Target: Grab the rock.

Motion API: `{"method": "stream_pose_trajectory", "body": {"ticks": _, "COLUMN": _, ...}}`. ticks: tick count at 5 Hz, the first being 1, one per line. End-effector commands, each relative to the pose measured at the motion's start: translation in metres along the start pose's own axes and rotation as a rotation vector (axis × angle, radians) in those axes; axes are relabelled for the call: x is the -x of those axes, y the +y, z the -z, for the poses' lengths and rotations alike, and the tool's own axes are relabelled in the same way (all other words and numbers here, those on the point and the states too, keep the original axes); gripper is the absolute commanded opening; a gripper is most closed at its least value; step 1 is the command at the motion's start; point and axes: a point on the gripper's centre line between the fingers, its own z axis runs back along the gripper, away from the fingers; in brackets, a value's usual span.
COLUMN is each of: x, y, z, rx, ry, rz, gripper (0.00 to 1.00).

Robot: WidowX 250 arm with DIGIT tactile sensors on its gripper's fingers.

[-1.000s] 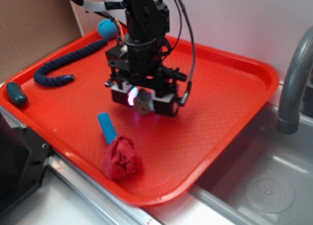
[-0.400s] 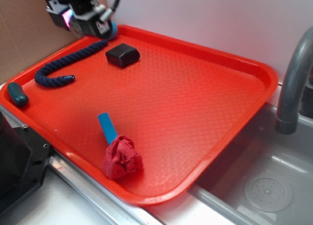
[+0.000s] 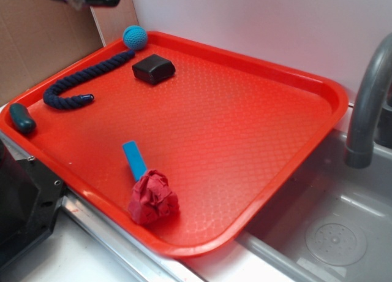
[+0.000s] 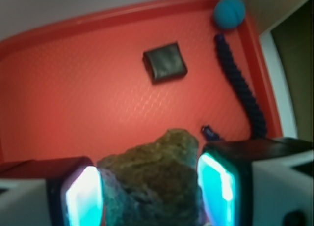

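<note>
We see the gripper (image 4: 149,186) clamped on the rock (image 4: 152,179): hard, jagged, probably fairly heavy, best pinched across its broad rough flanks.

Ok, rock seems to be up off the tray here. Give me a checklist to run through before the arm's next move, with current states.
1. Rock between the gripper pads: ok, wrist view shows a glowing pad on each side.
2. Rock off the red tray: ok.
3. Grip firm: cannot tell.
4. Gripper clear of the black block: ok, far above it.
5. Blue rope and teal ball undisturbed on the tray: ok.
6. Full gripper visible in exterior view: not ok, cut off at top edge.
</note>
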Motion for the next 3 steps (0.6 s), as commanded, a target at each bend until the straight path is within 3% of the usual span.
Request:
{"method": "stream_pose_trajectory", "body": {"ticks": 1, "x": -0.007, "y": -0.026, "z": -0.030, "rx": -0.073, "ry": -0.017, "rz": 0.065, "gripper": 0.00}}
{"method": "stream_pose_trajectory", "body": {"ticks": 3, "x": -0.006, "y": -0.034, "z": -0.017, "rx": -0.143, "ry": 0.018, "rz": 0.059, "gripper": 0.00}}
